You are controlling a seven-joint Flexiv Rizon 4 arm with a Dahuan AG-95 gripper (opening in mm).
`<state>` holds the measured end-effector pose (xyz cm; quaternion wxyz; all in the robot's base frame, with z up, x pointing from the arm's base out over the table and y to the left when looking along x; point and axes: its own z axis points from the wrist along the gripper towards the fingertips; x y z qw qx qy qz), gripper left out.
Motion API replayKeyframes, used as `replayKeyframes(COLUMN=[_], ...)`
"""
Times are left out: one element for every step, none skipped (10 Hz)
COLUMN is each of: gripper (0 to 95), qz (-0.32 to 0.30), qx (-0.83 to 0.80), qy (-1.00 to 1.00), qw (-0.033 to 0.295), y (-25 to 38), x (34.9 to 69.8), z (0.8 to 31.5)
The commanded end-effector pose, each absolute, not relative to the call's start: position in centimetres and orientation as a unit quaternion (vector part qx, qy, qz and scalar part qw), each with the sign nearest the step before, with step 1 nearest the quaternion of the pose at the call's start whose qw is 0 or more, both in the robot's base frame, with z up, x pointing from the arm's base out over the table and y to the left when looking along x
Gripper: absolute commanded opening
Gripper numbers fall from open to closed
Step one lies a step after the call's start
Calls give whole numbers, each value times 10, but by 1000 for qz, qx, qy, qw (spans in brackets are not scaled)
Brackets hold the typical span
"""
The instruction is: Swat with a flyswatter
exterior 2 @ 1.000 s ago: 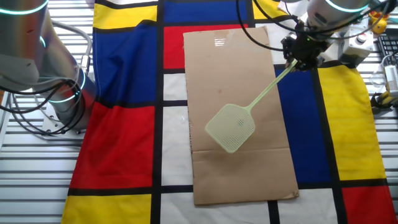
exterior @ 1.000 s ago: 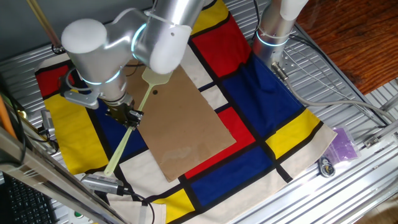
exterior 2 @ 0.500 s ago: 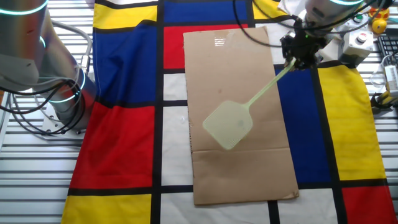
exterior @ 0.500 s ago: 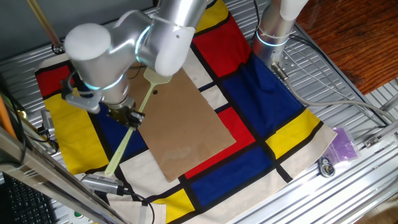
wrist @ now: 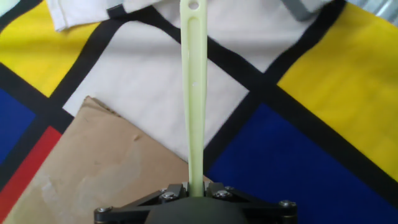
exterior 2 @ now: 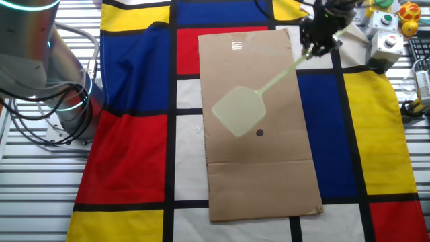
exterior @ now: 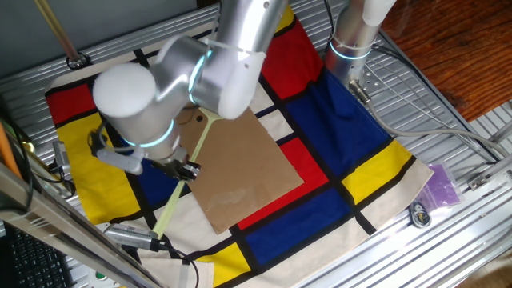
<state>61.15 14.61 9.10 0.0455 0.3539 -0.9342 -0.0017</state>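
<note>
The pale yellow-green flyswatter point(exterior 2: 238, 112) is in my gripper point(exterior 2: 314, 46), which is shut on its thin handle point(wrist: 194, 93). In the other fixed view its square mesh head hangs over the middle of the brown cardboard sheet point(exterior 2: 259, 168), just above and left of a small dark dot point(exterior 2: 259, 132). In one fixed view the gripper point(exterior: 184, 170) holds the handle point(exterior: 170, 214) near the cardboard's left edge, and the arm hides the head. In the hand view the handle runs straight up from the gripper point(wrist: 194, 186) to its end hole.
A chequered red, blue, yellow and white cloth point(exterior 2: 134, 134) covers the table. A second arm's base point(exterior 2: 67, 101) stands at one side. A button box point(exterior 2: 386, 42) and small toys point(exterior 2: 408, 10) sit by the gripper. A wooden stick point(exterior: 56, 32) leans at the back.
My gripper has moved along the cardboard's edge with the flyswatter. The head has shifted up and left in the other fixed view, uncovering the dark dot.
</note>
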Motion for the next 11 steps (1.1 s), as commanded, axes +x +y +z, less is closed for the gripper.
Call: replayKeyframes(gripper=[0,0,0,0,0,0,0,0,0,0,0], qz=[-5,-6,-5,-4,-5,-7,-8,-8,-10,-11,-14], qx=[371,382,408,426,438,461,478,480,481,482,478], qy=[-927,-923,-912,-904,-898,-887,-878,-876,-876,-876,-878], qw=[47,47,47,46,44,41,37,35,26,15,1], y=[148,148,149,150,150,150,150,150,151,151,152], x=[612,613,614,615,616,616,616,616,616,616,616], z=[91,92,93,93,94,94,94,94,94,94,93])
